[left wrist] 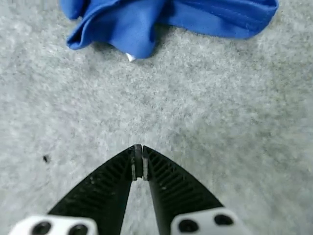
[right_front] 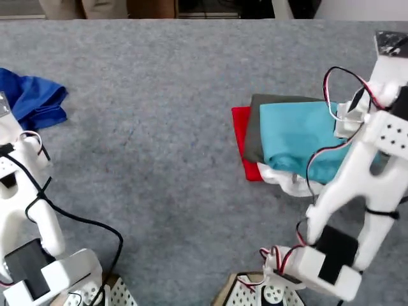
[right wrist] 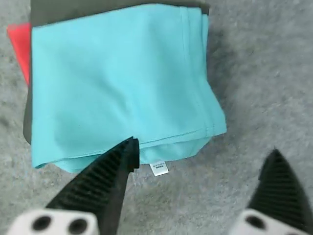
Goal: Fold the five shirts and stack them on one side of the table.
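Note:
A crumpled blue shirt [right_front: 35, 99] lies at the table's far left. In the left wrist view the blue shirt [left wrist: 161, 19] sits a short way beyond my left gripper [left wrist: 138, 164], which is shut on nothing just above the grey table. At the right stands a stack of folded shirts: red [right_front: 241, 137], dark grey [right_front: 255, 127] and white [right_front: 290, 182], with a teal shirt [right_front: 296, 134] on top. My right gripper [right wrist: 203, 149] hangs open above the near edge of the teal shirt [right wrist: 117, 83], holding nothing. The right arm [right_front: 373, 172] hides the stack's right side.
The grey felt table [right_front: 159, 127] stretches bare between the blue shirt and the stack. The left arm [right_front: 25, 210] and both arm bases with loose cables [right_front: 76, 220] stand along the front edge.

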`<state>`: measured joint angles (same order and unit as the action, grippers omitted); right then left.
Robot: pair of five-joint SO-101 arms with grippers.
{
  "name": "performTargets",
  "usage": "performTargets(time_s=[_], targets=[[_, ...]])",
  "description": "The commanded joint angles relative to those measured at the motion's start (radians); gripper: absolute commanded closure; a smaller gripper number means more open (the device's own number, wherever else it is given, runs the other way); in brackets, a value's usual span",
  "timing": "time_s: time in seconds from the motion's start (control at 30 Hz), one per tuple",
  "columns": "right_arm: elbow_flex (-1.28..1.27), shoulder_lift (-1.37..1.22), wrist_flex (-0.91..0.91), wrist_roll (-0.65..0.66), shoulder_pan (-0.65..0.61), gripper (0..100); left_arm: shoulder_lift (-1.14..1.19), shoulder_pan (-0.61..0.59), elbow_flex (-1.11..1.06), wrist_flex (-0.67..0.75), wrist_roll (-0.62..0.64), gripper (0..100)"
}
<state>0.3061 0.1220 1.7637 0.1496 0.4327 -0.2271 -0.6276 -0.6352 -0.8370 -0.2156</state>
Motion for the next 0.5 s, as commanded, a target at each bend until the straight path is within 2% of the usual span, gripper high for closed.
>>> performTargets(time_s=[0.0, 0.23, 0.37, 0.47], targets=[[0.044, 0.087, 0.018, 0.003, -0.002, 70.7, -0.012, -0.031, 0.16, -0.144, 0.008, 98], [0.007, 0.122, 0.021, 0.005, -0.007, 99.8, -0.004, -0.109, 0.462, -0.425, 0.026, 98], [-0.163, 0.185, 0.023, 0.003, -0.007, 96.9, -0.002, -0.157, 0.58, -0.526, 0.02, 97], [-0.294, 0.263, 0.018, 0.009, -0.033, 96.7, -0.001, -0.201, 0.678, -0.543, 0.026, 87]])
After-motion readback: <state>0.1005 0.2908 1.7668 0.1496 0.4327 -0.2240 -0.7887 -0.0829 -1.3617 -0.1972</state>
